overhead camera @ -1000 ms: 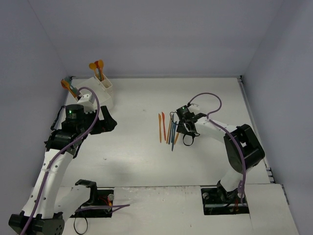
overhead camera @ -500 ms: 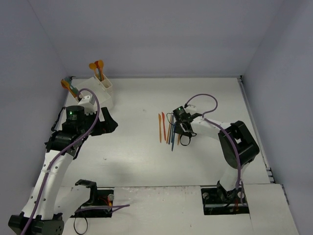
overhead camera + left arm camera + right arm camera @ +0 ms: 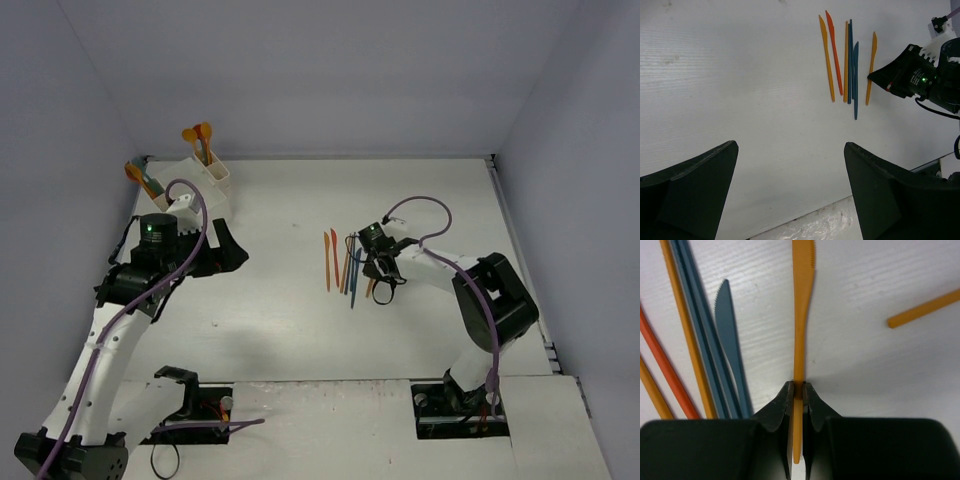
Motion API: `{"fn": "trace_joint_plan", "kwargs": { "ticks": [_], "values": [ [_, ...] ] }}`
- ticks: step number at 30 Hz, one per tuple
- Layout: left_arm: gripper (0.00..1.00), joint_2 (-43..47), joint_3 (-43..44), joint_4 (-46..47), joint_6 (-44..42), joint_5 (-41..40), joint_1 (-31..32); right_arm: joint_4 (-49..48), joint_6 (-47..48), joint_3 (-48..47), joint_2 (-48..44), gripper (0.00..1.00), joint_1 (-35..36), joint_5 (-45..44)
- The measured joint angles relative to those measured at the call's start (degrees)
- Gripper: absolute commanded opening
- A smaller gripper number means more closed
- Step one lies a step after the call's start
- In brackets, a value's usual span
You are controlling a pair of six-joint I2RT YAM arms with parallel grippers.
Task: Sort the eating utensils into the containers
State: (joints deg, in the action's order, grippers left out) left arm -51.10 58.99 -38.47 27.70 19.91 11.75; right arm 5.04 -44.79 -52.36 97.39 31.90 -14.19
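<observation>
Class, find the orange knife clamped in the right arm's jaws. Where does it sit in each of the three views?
Top external: orange knife just right of centre, mostly hidden under the wrist.
Left wrist: orange knife at upper right.
Right wrist: orange knife at centre, upright between the shut jaws.
Shared landmark: the blue knife lies to its left.

1. The white worktop (image 3: 270, 320) has a faint grain and runs up to pale walls at the back and sides.
2. The containers (image 3: 218, 182) stand in its far left corner.
3. Near the middle, eating utensils lie flat, side by side and almost parallel: a plain orange knife (image 3: 826, 57), a red knife (image 3: 834, 52), an orange handle (image 3: 845, 60), a blue handle (image 3: 850, 60) and a teal knife (image 3: 855, 80).
4. A serrated orange knife (image 3: 800, 315) lies just right of them.
5. Another orange piece (image 3: 922, 310) lies apart, further right.
</observation>
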Motion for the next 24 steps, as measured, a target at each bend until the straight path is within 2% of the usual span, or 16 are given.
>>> {"fn": "trace_joint_plan", "kwargs": {
  "ticks": [6,12,18,24],
  "values": [
    [0.85,-3.1,4.8,0.2,2.6,1.6,4.0,3.1,4.3,2.3,-5.6,0.0,0.6,-0.2],
    [0.85,-6.2,9.8,4.5,6.4,1.7,11.8,1.8,14.2,2.0,-20.7,0.0,7.9,-0.1],
    [0.84,-12.5,13.6,13.0,9.0,-0.2,21.1,-4.3,22.3,1.9,-35.3,0.0,11.3,7.3],
    [0.77,-18.4,15.4,20.1,10.6,-3.3,26.7,-6.0,26.8,1.3,-38.0,0.0,11.4,15.7]
  ]
}}
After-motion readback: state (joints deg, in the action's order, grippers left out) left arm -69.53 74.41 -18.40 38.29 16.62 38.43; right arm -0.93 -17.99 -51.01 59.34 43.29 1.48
